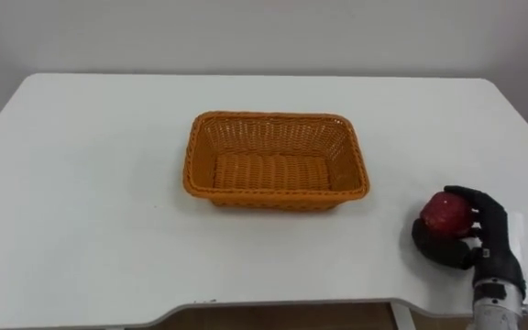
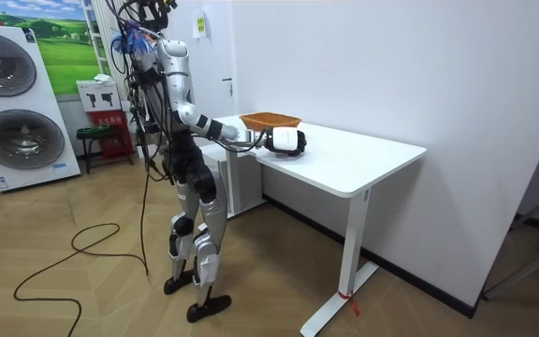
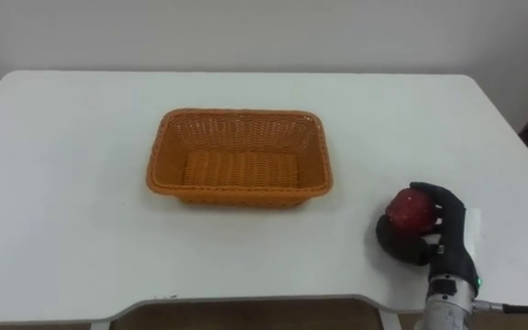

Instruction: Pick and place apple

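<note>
Here we count one apple (image 1: 445, 213), one basket (image 1: 278, 116) and one table (image 1: 90, 183). The apple is red and sits at the near right of the white tabletop, close to the near edge. It lies in the robot's right hand (image 1: 484, 240), which comes in from the lower right. The dark palm is on the apple's near side, and the fingers (image 1: 478, 197) curl over its top and right side, so the hand is closed around the fruit. We cannot tell whether the apple touches the tabletop or is lifted just off it.

The basket is orange wicker, rectangular and upright, with its opening facing up. It stands about in the middle of the table, with its long sides running left to right. It is to the left of the apple and farther from the robot, and a stretch of bare tabletop lies between the two.

From the room view we see the robot standing upright at a long side of the table, on a wooden floor (image 2: 82, 300). One arm is stretched forward over the tabletop, and the basket lies beyond its hand. At the room view's left we count two white washing machines (image 2: 21, 131), one above the other, well apart from the table.
</note>
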You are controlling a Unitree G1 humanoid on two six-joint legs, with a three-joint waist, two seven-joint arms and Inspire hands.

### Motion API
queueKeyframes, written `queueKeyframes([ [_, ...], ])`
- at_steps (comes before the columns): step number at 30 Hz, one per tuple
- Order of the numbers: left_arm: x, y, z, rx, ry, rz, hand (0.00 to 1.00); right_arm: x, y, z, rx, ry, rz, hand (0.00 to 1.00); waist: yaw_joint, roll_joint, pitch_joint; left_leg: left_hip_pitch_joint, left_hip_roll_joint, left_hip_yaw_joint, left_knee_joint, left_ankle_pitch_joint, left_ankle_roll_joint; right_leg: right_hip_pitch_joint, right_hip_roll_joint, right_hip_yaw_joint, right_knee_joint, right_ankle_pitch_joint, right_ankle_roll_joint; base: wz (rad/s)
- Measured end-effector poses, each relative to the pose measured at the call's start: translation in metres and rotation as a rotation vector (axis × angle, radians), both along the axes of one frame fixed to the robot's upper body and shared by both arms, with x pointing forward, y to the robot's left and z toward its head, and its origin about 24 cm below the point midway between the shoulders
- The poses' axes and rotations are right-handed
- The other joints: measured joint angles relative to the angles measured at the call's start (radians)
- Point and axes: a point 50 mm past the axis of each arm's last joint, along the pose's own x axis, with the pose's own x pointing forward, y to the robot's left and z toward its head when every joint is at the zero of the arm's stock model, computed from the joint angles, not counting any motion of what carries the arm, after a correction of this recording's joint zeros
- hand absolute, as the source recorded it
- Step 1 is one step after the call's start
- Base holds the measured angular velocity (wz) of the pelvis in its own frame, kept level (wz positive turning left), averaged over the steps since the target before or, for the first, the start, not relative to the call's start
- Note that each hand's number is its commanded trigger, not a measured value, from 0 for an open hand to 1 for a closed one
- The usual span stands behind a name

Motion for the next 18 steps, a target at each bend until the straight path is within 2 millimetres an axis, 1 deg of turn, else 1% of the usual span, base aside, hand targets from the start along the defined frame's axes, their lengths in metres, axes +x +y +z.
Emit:
queueKeyframes([
  [5, 0.0, 0.0, 0.0, -0.002, 0.001, -0.002, 0.0, 0.006, 0.004, 0.01, -0.003, -0.038, 0.013, 1.0, 0.001, 0.003, -0.0007, -0.021, 0.001, 0.016, 0.001, 0.0, 0.0, -0.027, 0.001, 0.014, 0.005, 0.002, -0.002, -0.09],
  [7, -0.002, 0.0, 0.0, -0.005, 0.01, 0.0, 0.0, 0.009, 0.005, 0.015, -0.006, -0.061, 0.02, 1.0, 0.004, 0.006, -0.0007, -0.019, 0.001, 0.021, -0.001, 0.0, 0.0, -0.028, 0.001, 0.019, 0.004, 0.002, -0.002, -0.09],
  [9, -0.005, 0.0, -0.001, -0.011, 0.024, 0.002, 0.0, 0.013, 0.008, 0.024, -0.009, -0.105, 0.03, 1.0, 0.003, 0.006, 0.0023, -0.021, 0.0, 0.021, -0.001, 0.0, 0.0, -0.03, 0.001, 0.02, 0.004, 0.002, -0.002, 0.0],
  [12, -0.005, 0.0, -0.001, -0.021, 0.026, 0.0, 0.0, 0.018, 0.01, 0.034, -0.013, -0.156, 0.038, 1.0, 0.004, 0.002, 0.0034, -0.028, 0.0, 0.021, -0.001, 0.0, 0.0, -0.037, 0.001, 0.02, 0.004, 0.002, -0.002, 0.0],
  [16, -0.005, -0.001, -0.001, -0.033, 0.033, -0.002, 0.0, 0.023, 0.014, 0.048, -0.016, -0.217, 0.056, 1.0, 0.018, -0.002, 0.0051, -0.025, 0.0, 0.022, -0.002, 0.0, 0.0, -0.035, 0.002, 0.022, 0.003, 0.002, -0.002, 0.0],
  [18, -0.005, -0.001, -0.002, -0.038, 0.034, -0.004, 0.0, 0.027, 0.016, 0.051, -0.014, -0.232, 0.064, 1.0, 0.023, -0.006, 0.0054, -0.024, 0.0, 0.021, -0.002, 0.0, 0.0, -0.035, 0.002, 0.023, 0.002, 0.002, -0.002, 0.0],
])
